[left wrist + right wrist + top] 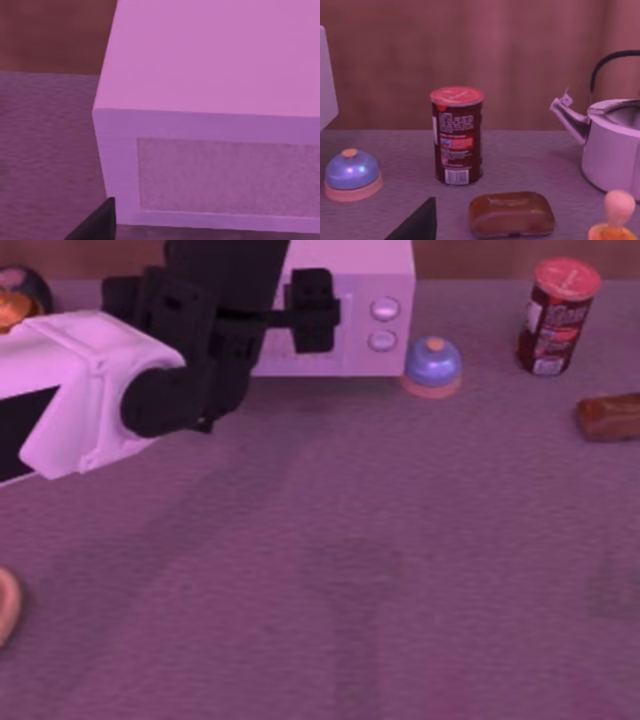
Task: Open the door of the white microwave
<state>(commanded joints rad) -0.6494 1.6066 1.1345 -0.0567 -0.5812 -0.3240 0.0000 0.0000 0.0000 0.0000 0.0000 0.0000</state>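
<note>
The white microwave [352,280] stands at the back centre of the table, its two knobs [384,309] on the right front strip. The door [225,175], with its speckled window, lies flush with the front, shut. My left arm reaches in from the left. Its black gripper [310,310] hovers open just in front of the door's upper part and covers most of it from above. One dark finger [102,220] shows near the door's lower corner, apart from it. My right arm is out of the top view; one finger [420,222] shows, open, holding nothing.
A blue bell [433,367] sits just right of the microwave. A red-lidded can [558,315] and a brown bar [610,416] stand at the right. A kettle [615,145] is beyond them. Small objects [10,300] lie at the far left edge.
</note>
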